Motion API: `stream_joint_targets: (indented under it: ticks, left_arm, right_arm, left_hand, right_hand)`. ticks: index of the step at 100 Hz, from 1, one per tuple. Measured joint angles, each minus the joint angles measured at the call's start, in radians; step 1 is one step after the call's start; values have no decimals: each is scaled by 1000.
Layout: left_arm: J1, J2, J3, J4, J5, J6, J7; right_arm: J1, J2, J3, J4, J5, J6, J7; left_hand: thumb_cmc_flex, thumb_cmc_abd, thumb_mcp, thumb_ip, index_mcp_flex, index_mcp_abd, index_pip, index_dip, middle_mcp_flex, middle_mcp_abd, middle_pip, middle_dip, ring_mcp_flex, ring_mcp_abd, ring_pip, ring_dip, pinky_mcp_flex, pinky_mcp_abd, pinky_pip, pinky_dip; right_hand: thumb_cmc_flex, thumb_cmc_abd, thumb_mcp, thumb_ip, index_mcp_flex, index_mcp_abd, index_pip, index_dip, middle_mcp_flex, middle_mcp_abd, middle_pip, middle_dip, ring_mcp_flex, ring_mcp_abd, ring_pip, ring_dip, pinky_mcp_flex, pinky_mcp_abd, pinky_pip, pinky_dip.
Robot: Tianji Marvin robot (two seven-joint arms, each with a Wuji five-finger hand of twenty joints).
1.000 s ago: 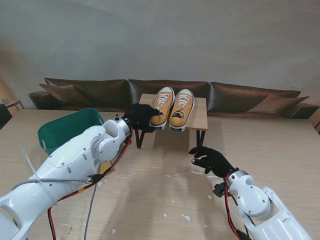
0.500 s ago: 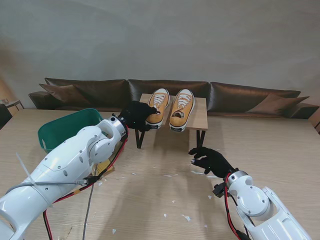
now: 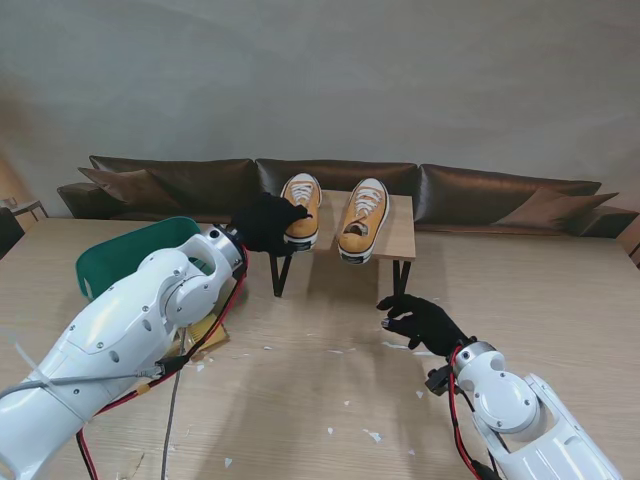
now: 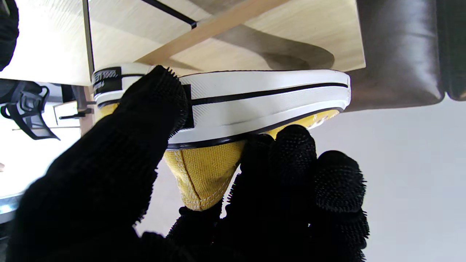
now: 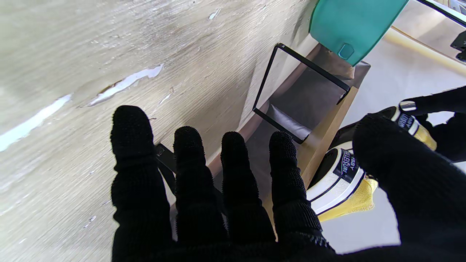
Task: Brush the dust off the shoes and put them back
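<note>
Two yellow canvas sneakers w/ white soles: left sneaker [image 3: 299,209] lifted off the rack, right sneaker [image 3: 363,218] flat on it, heels facing me.

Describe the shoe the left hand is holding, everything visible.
The left shoe is a low-top sneaker with a mustard-yellow canvas upper, white laces, a white rubber sidewall with a black stripe and a black heel label. The left hand is shut on its heel end, thumb on the sole side, fingers on the canvas. In the left wrist view the sole shows clear of the small wooden rack, so it looks lifted. It sits apart from the other shoe, which rests on the rack.
</note>
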Motion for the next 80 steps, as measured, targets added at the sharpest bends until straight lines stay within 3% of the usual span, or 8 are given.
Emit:
stream_joint_targets:
  ticks: [27,41,60,80]
  left_arm:
    - [91,11,-90,-157,10,-14,-103]
    - [167,22,-159,-275,11,-15,-206]
    - [286,35,-249,-425,6,-5,-295]
    - [376,45,-307,-540,-90,36,-377]
  right_arm:
    - [1,0,-2,3,0,3,1]
    - [1,0,-3,3,1,5,3]
    - [1,1,-4,3,4,7,10]
    - [0,1,-8,3,5,7,15]
  left_hand:
    - [0,0,-1,-10,0,4,0,0,0,-1,0,0,0,0,0,0,0,0,-2,0]
    - [0,0,-1,-10,1,4,0,0,0,-1,0,0,0,0,0,0,0,0,-2,0]
    - [0,0,-4,-10,2,7,0,0,0,-1,0,0,0,0,0,0,0,0,-2,0]
    - [0,1,-7,-10,2,13,0,0,0,-1,2,0,0,1,-9,0,-5,0,-9,0]
  right_hand:
    - [0,0,0,0,0,0,0,0,0,0,0,0,0,0,0,0,0,0,0,0]
    - [0,0,0,0,0,0,1,0,0,0,0,0,0,0,0,0,0,0,0,0]
    - [0,0,0,0,0,0,1,-1,0,1,0,0,0,0,0,0,0,0,0,0]
    - [0,13,0,0,0,0,1,-1,0,2,0,0,0,0,0,0,0,0,0,0]
